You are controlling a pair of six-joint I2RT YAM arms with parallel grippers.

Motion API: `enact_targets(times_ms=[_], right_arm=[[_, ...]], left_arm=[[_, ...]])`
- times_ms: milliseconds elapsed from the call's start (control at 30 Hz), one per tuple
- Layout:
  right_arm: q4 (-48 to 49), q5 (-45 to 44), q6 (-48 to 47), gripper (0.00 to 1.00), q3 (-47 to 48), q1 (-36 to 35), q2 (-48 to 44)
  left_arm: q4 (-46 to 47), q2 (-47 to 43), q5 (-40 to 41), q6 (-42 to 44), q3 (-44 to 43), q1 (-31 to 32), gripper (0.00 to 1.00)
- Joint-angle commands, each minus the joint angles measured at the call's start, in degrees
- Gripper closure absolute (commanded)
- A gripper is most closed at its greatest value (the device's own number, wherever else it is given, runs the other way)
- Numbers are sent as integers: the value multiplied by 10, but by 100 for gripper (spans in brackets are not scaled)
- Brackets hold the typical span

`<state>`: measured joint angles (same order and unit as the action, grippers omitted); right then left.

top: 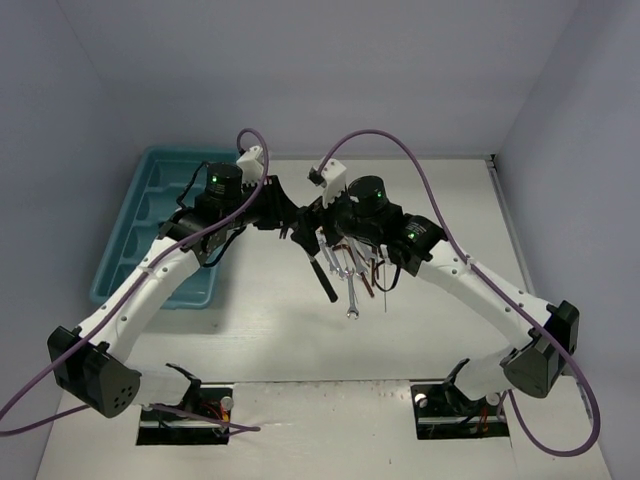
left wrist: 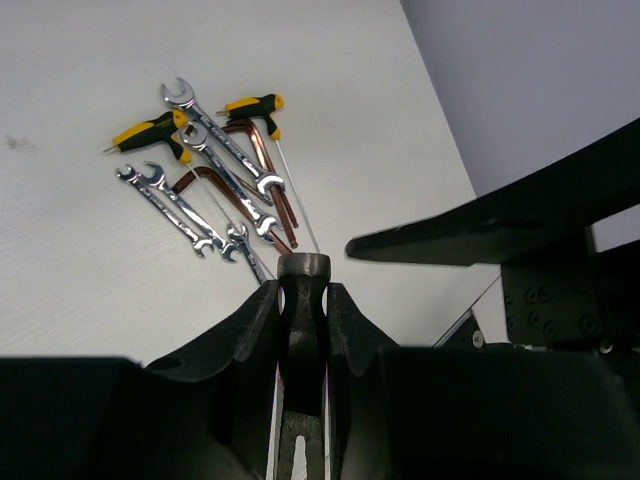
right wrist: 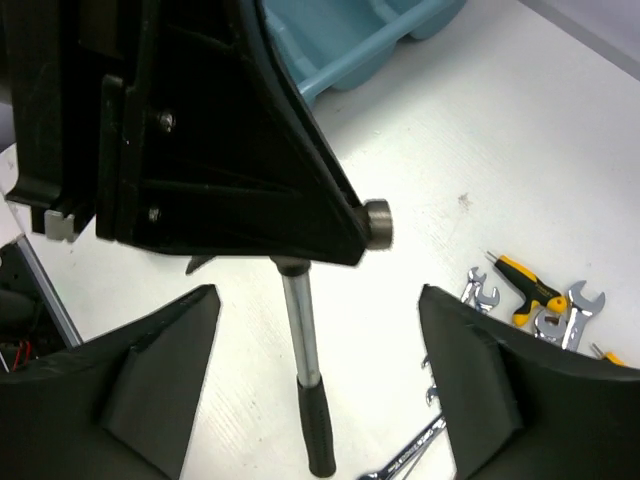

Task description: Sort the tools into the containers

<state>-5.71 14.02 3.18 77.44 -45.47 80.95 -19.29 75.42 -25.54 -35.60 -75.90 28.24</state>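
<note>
My left gripper (left wrist: 303, 292) is shut on the head of the black-handled hammer (left wrist: 303, 268). The hammer's steel shaft (right wrist: 298, 325) and its black grip hang down above the table. My right gripper (right wrist: 315, 375) is open, its fingers (right wrist: 165, 385) standing wide on either side of the shaft without touching it. In the top view the two grippers meet at mid-table, where the hammer (top: 324, 278) hangs below them. The other tools lie in a heap: silver wrenches (left wrist: 180, 205), yellow-and-black screwdrivers (left wrist: 150, 130) and reddish-brown bent keys (left wrist: 215, 185). The teal tray (top: 150, 185) of containers lies at the far left.
The right gripper crosses the left wrist view high above the table. The tool heap (top: 358, 268) lies under the right wrist. One corner of the tray (right wrist: 350, 40) shows at the top of the right wrist view. Walls close the table at the back and on both sides.
</note>
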Motion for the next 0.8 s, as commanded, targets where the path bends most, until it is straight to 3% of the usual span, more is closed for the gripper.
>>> enact_targets(times_ms=[0, 67, 267, 467, 667, 767], right_arm=[[51, -34, 4, 13, -13, 7, -53], [48, -39, 9, 0, -23, 12, -76], [33, -71, 35, 0, -81, 30, -165], [13, -68, 44, 0, -134, 71, -241], [13, -36, 45, 0, -147, 102, -241], [11, -42, 53, 0, -139, 104, -220]], left_arm=[[32, -16, 14, 2, -7, -16, 100], [36, -16, 15, -2, -5, -26, 100], [47, -22, 1, -2, -7, -91, 100], [54, -9, -44, 3, -52, -227, 100], [86, 65, -138, -27, -136, -378, 100], [138, 116, -192, -82, -177, -438, 100]])
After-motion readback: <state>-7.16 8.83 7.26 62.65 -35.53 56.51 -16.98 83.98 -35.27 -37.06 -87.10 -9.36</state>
